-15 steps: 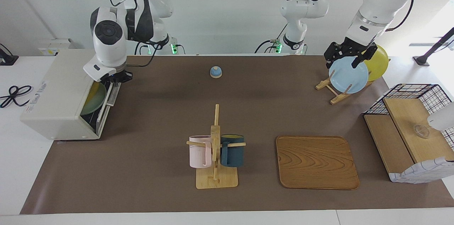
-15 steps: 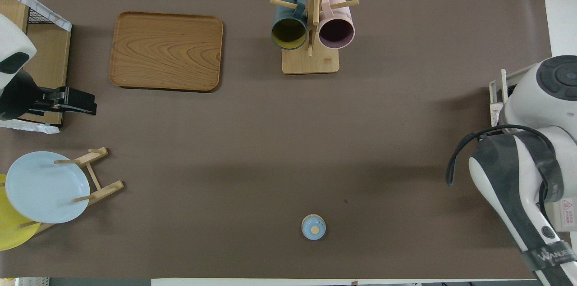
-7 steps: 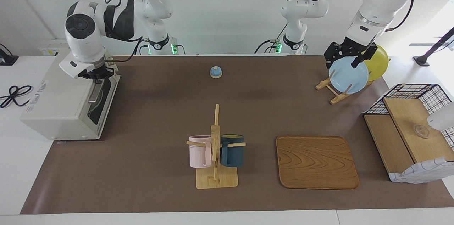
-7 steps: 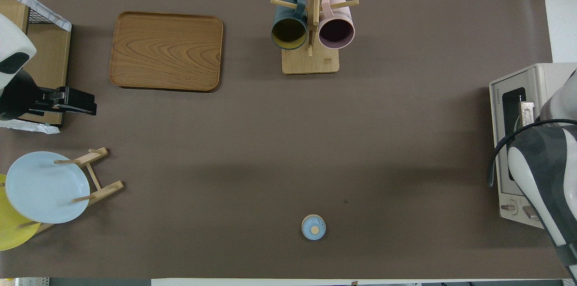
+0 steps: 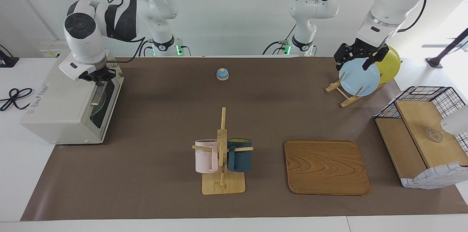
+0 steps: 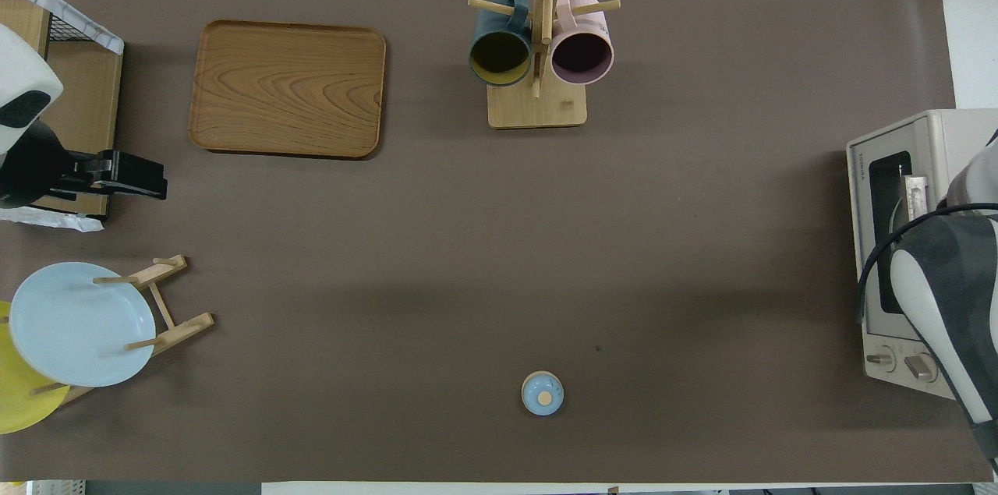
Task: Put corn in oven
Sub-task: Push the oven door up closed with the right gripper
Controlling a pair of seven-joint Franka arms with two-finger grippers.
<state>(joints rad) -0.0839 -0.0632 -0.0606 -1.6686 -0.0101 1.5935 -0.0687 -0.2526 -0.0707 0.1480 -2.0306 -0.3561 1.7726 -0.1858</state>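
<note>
Two arms are in your frames, and only the right one is at the oven [image 5: 65, 104], which sits at the right arm's end of the table with its door shut. Your right gripper [image 5: 98, 78] is at the top of that door, its fingertips clenched together right at the metal bar handle [image 5: 97, 95]; whether they actually pinch the bar or just press on it you cannot tell from the facing view, and the arm hides it from overhead. You will not find the corn anywhere on the table; through the door's dark glass you can make out only a pale greenish round shape, possibly a dish, so the corn itself is hidden from you. Well away from the oven, at the left arm's end of the table, your left gripper [image 5: 360, 56] waits high above the table, between the blue plate [image 5: 359, 78] in the wooden plate rack [image 5: 342, 93] and the wooden tray, its fingers spread wide and gripping nothing. Between the oven and that rack stand the mug tree [image 5: 222, 151] with a pink and a dark blue mug, the wooden tray [image 5: 326, 168] and a small blue bell [image 5: 222, 74].
</note>
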